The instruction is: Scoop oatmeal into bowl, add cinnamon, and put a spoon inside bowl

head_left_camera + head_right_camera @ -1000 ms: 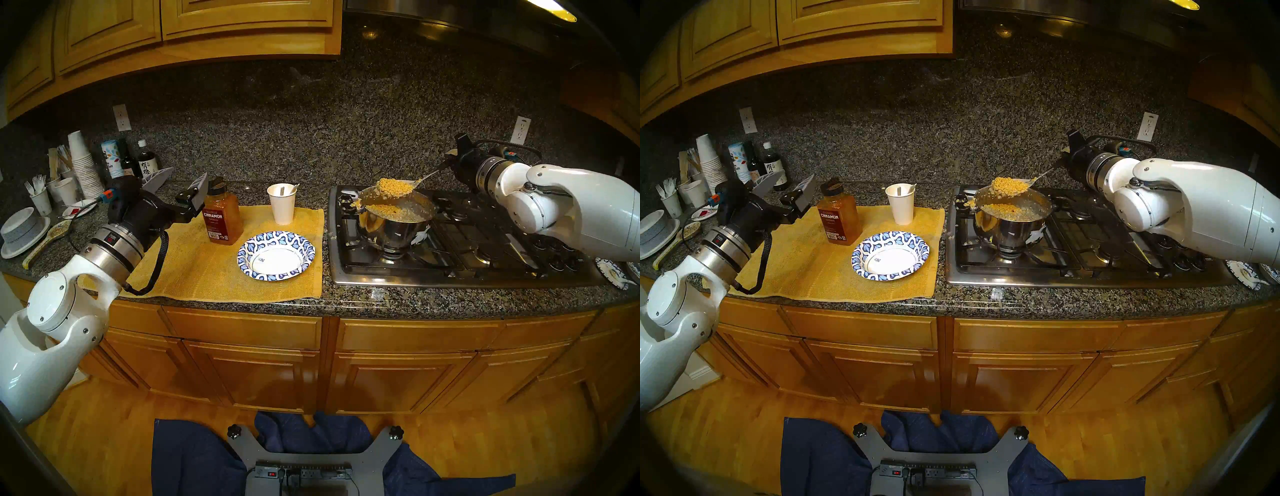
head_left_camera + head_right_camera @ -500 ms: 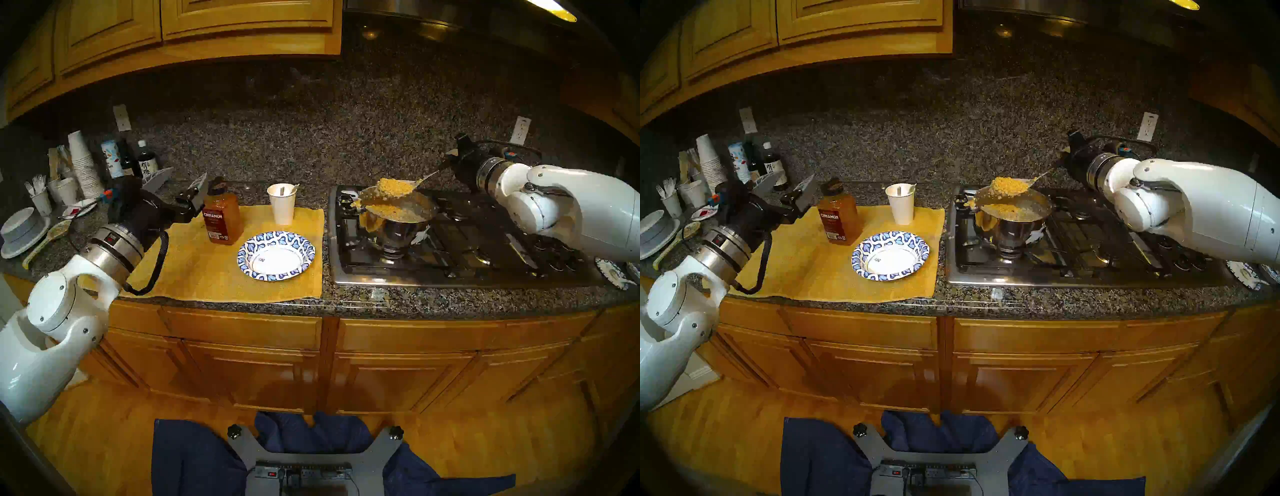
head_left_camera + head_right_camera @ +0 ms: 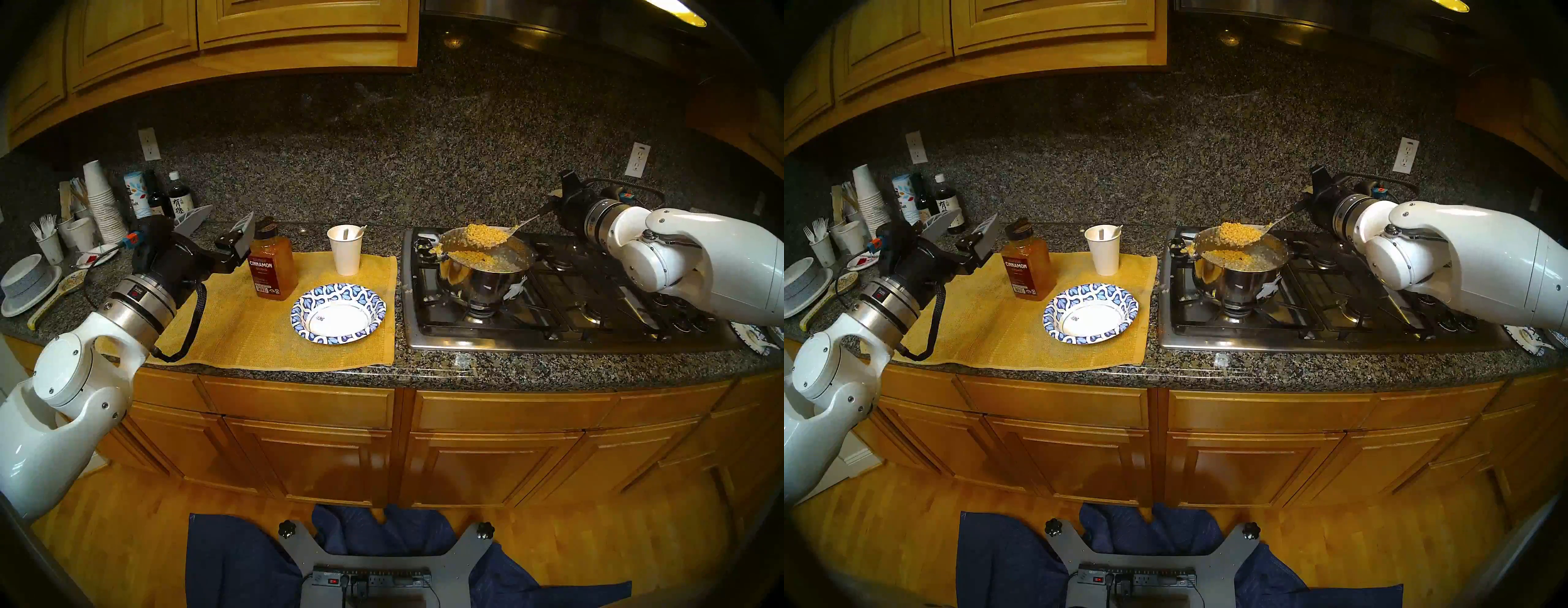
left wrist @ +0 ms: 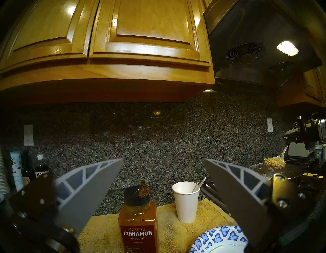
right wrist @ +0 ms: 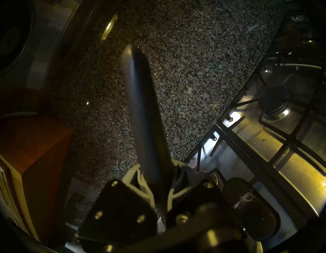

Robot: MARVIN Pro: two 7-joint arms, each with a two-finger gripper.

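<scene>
Stove (image 3: 594, 314): right hand (image 3: 551, 203) clamps serving spoon (image 3: 466, 240); left hand (image 3: 220, 225) wide, empty.

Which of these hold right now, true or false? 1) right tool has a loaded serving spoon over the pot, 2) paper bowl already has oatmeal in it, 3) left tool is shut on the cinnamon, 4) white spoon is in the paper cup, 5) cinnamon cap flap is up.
1. True: the right tool holds the serving spoon, heaped with oatmeal, above the pot.
2. False: the bowl is empty.
3. False: the left tool is open, short of the cinnamon.
4. True: the white spoon stands in the paper cup.
5. True.
</scene>
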